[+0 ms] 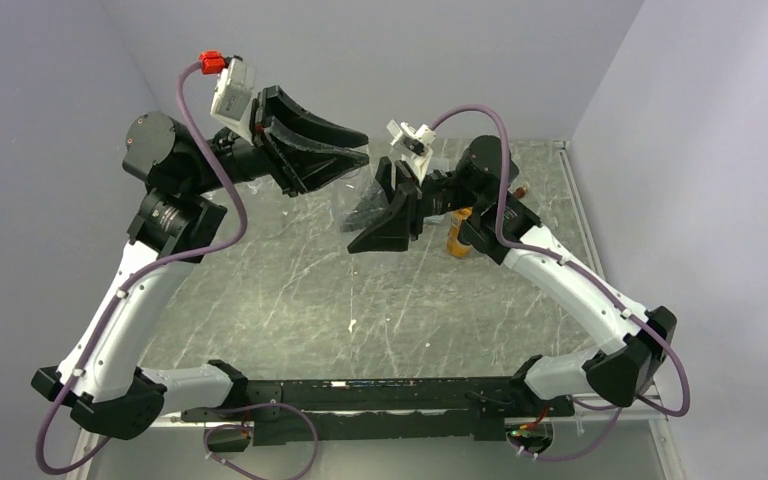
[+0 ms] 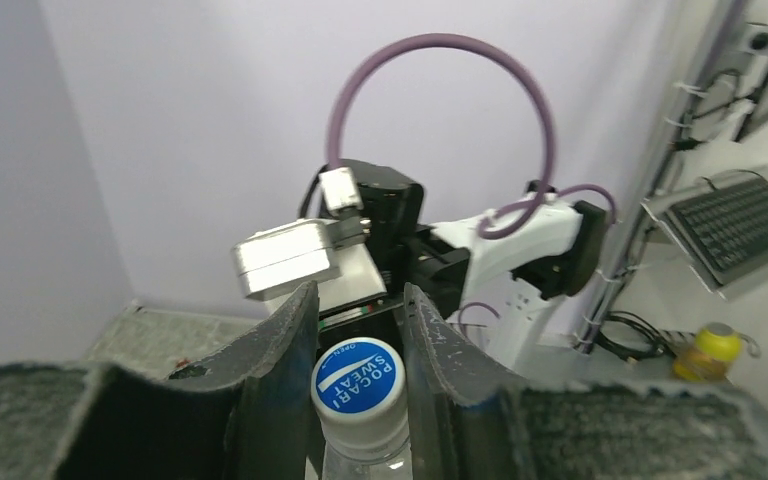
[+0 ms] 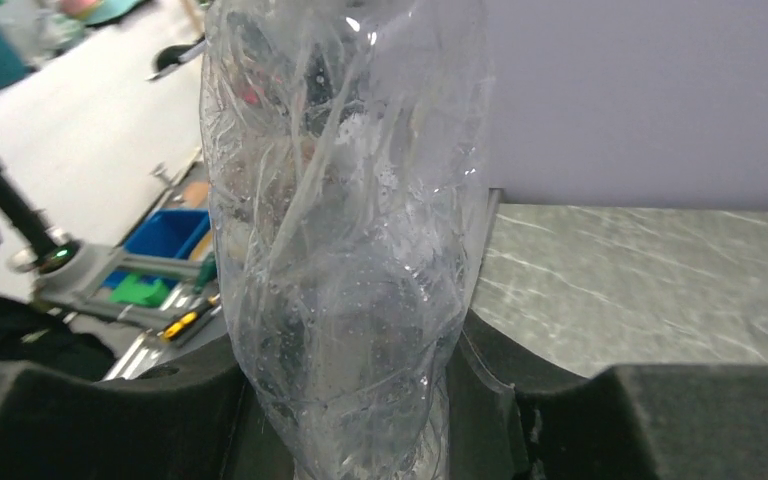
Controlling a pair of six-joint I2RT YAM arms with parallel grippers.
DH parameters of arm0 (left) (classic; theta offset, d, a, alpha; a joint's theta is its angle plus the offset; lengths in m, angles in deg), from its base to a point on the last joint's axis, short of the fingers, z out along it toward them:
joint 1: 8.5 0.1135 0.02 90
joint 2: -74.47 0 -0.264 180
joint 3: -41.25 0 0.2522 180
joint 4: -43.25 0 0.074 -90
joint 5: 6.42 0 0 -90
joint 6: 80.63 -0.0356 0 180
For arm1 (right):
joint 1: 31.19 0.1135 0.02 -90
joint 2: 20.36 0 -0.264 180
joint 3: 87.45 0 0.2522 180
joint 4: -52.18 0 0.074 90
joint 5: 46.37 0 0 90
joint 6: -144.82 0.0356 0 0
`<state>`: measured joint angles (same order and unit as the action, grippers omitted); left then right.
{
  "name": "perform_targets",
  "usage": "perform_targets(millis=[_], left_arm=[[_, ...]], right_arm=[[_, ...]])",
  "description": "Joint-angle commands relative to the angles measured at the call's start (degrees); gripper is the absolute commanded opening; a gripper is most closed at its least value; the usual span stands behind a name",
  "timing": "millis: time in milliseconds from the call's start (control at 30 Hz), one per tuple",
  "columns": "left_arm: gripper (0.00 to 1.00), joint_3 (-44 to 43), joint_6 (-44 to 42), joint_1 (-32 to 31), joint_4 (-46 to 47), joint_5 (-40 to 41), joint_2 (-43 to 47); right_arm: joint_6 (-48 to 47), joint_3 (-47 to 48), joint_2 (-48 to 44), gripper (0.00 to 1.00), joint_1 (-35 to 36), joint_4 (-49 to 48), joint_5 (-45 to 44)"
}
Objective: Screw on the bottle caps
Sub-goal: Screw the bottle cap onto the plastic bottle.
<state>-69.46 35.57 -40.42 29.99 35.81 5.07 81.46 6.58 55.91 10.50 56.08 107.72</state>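
Left hand [image 2: 360,335] pinches cap [image 2: 358,383]; right hand [image 3: 355,410] clamps bottle [image 3: 345,230].

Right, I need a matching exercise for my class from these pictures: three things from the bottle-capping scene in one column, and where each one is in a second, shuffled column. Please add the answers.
Things:
1. blue cap
2. clear bottle
3. orange bottle

Places:
A. on the table, beside the right arm
B. pinched by the left gripper
C. clamped in the right gripper

Pairs: 1-B, 2-C, 3-A.
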Motion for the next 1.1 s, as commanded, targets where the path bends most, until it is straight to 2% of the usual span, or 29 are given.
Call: perform_targets(millis=[0,233,300,333,400,433,467,500,533,633,700,833,967,1067], left_arm=[[0.00,2.36,7.07,-0.42,5.28,-17.55,-0.48],[0.00,5.83,19.28,-0.42,22.60,-25.78,-1.38],[0.00,6.18,19.05,-0.42,22.63,-26.30,-1.07],[0.05,5.91,17.45,-0.40,20.22,-25.82,-0.75],[0.42,4.88,11.63,-0.34,13.14,-22.93,0.38],[0.66,4.30,7.90,-0.34,9.07,-20.33,1.29],[0.82,3.76,4.13,-0.33,4.92,-16.61,2.28],[0.93,3.55,1.45,-0.38,1.70,-12.77,3.33],[0.97,3.46,-0.73,-0.34,0.00,-8.27,4.35],[0.99,2.13,-5.00,-0.33,-5.96,4.88,6.19],[0.99,1.16,-6.80,-0.33,-8.66,11.75,6.71],[0.99,0.36,-8.79,-0.33,-12.49,24.73,6.47],[0.96,-0.18,-8.60,-0.33,-13.77,32.35,4.80],[0.94,-0.97,-8.28,-0.33,-14.75,36.62,3.29]], right_arm=[[12.85,1.27,0.35,0.00,-0.47,-21.55,9.61],[22.45,1.89,2.65,0.00,-0.15,-33.38,13.90],[21.37,2.20,2.56,0.00,-0.12,-31.26,13.90],[18.52,2.36,2.26,0.00,-0.12,-28.63,13.69],[10.16,3.36,1.27,0.00,-0.20,-18.42,12.26],[4.67,4.28,0.70,0.00,-0.18,-11.87,10.88],[-0.32,5.08,0.24,0.00,-0.20,-4.93,9.09],[-4.05,5.70,-0.38,0.00,-0.20,-0.03,7.09],[-7.51,6.00,-0.93,0.00,-0.21,4.44,2.93],[-15.33,6.55,-2.54,0.00,-0.08,17.14,-8.48],[-17.64,5.79,-3.45,0.00,0.01,20.31,-16.95],[-19.85,3.69,-4.91,0.00,2.39,22.48,-34.96],[-21.77,3.67,-4.49,0.00,6.98,23.45,-51.95],[-22.69,4.33,-3.55,0.00,9.94,23.52,-60.39]])
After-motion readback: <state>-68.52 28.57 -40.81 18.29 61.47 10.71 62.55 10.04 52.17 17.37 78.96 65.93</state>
